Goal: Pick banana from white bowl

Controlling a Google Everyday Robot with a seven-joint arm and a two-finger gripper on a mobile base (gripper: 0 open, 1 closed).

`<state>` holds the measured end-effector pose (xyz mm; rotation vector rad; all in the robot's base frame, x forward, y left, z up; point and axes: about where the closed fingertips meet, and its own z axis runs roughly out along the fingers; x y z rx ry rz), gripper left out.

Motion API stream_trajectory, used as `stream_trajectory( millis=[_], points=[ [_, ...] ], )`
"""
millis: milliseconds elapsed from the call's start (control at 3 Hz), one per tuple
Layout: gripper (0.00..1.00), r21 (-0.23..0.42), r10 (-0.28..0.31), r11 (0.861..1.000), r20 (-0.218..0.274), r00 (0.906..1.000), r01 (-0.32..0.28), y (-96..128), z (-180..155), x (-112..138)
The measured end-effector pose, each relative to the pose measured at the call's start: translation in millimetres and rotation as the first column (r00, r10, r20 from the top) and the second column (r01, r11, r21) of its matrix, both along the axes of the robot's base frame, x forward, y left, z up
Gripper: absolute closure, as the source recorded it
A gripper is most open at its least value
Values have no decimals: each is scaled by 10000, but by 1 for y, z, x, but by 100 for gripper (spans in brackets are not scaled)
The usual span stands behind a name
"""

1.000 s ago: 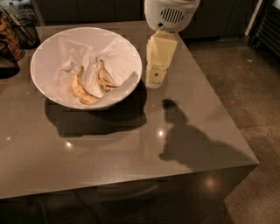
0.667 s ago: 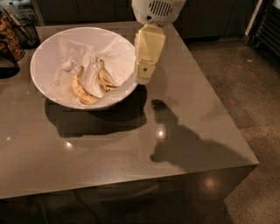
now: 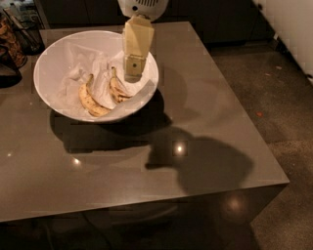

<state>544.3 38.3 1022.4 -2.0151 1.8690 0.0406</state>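
The pick had not begun: the banana (image 3: 119, 89), the one with the long thin stem pointing toward the back of the white bowl (image 3: 39, 58), lay on the crumpled white paper (image 3: 80, 63) just right of the bowl's middle. A stouter, brown-speckled banana (image 3: 90, 100) lay close beside it on the left, and the two did not appear to touch. The gripper (image 3: 133, 73) hung from the arm's pale round wrist housing (image 3: 143, 6) over the right half of the bowl, its tip above the paper just to the right of the banana's stem. It held nothing, since both fruits were lying in the bowl, and how wide it stood could not be told from this angle. By my reading, everything that counted was left: lining up over the banana, going down inside the rim, closing on the fruit and lifting it out. The room for that looked fair. The bowl was wide and its sides sloped gently, so the rim was unlikely to crowd a descent near the middle, though the neighbouring banana and the loose paper folds sat close enough to be caught along with the fruit. The bowl stood on the back left part of the dark table (image 3: 205, 107), well away from the front and right edges, with bare tabletop to its right and in front. Dark clutter (image 3: 12, 44) sat near the table's left edge, so a lift straight up or toward the right seemed the freer way out.
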Motion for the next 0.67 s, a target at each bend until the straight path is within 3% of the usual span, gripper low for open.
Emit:
stream_trajectory(
  millis=[333, 667],
  points=[
    [19, 124, 58, 9999, -394, 9992, -53, 13, -8, 11],
    [24, 165, 51, 9999, -685, 9976, -40, 22, -16, 20]
  ],
)
